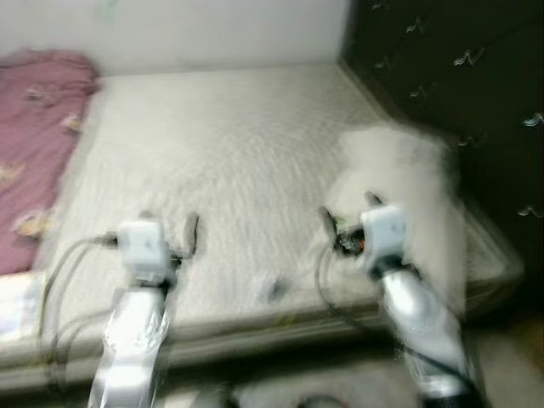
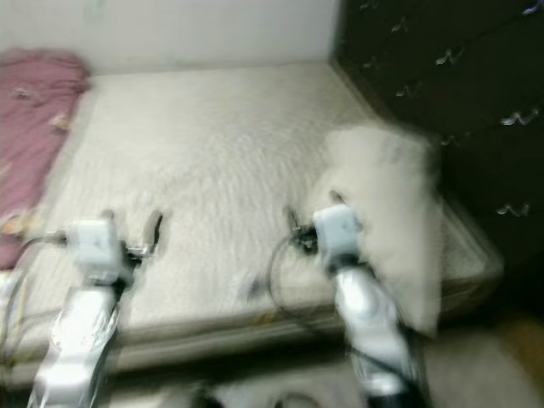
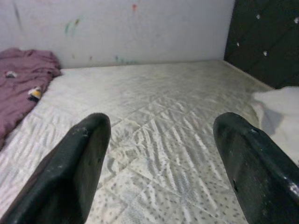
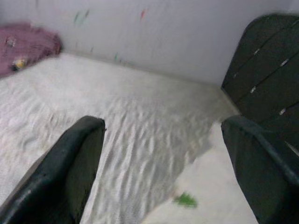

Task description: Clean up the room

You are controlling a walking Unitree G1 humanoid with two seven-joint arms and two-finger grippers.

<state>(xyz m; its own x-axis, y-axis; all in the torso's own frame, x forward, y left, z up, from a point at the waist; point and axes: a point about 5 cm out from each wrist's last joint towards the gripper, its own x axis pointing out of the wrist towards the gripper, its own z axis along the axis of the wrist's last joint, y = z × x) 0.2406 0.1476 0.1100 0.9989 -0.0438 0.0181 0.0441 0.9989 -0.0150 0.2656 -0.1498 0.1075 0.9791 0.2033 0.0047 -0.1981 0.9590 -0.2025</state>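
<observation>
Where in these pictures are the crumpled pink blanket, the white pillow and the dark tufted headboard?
Crumpled pink blanket (image 1: 34, 144): left eye view, middle of its folds.
White pillow (image 2: 391, 212): right eye view, its fluffy centre.
Dark tufted headboard (image 1: 459, 76): left eye view, a padded panel between buttons.

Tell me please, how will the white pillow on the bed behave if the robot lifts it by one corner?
The white pillow looks soft and puffy, so it would probably sag and fold, not stay flat. It seems light for its bulk. It overhangs the mattress edge beside the right end effector, so a push might slide it off.
</observation>
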